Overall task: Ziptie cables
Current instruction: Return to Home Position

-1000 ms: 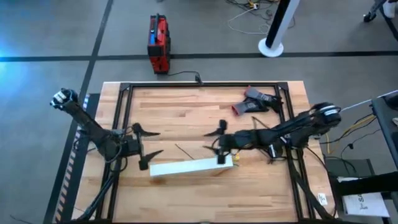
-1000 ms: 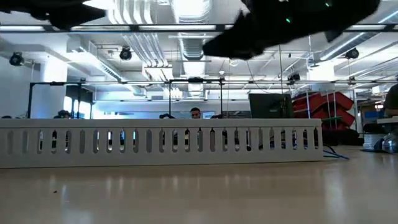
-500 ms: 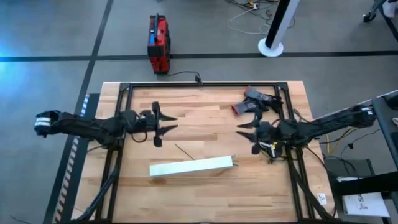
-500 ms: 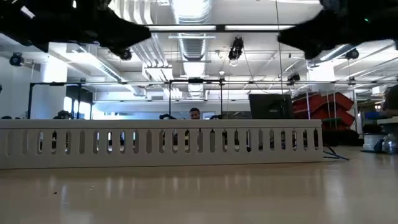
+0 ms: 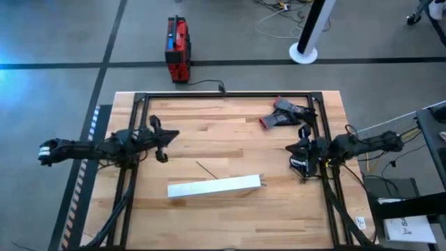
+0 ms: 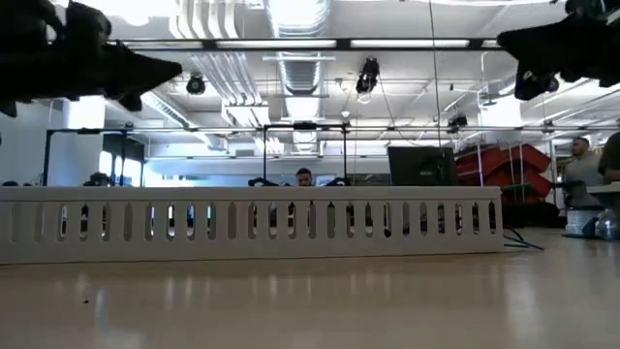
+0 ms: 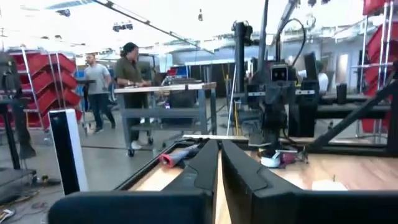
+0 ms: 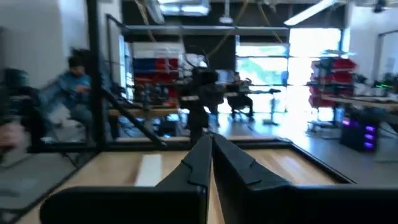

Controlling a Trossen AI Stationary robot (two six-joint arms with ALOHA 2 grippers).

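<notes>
The white channel (image 5: 214,187) is a long, straight plastic box with a smooth lid; the low view shows its side wall (image 6: 252,223) cut by a row of upright slots. It lies at 6 o'clock from the middle of the table (image 5: 223,132), a pale plank top with a soft sheen inside a black metal frame. The ziptie (image 5: 204,168), a thin dark straight strip, lies bare on the wood just at 11 o'clock of the channel's middle. The cables can be made out at the channel's right end. The left gripper (image 5: 171,134) is at the table's 9 o'clock and the right gripper (image 5: 293,150) at 3 o'clock, each with its dark fingers pressed together, empty. Half a second ago both claws were spread and nearer the centre; a second ago they hung over the channel's ends. The channel has not moved. A pair of dark gloves with red cuffs lies at 1 o'clock. Beyond are grey floor, a red case (image 5: 177,47), ceiling lights, red bins and people at benches.
</notes>
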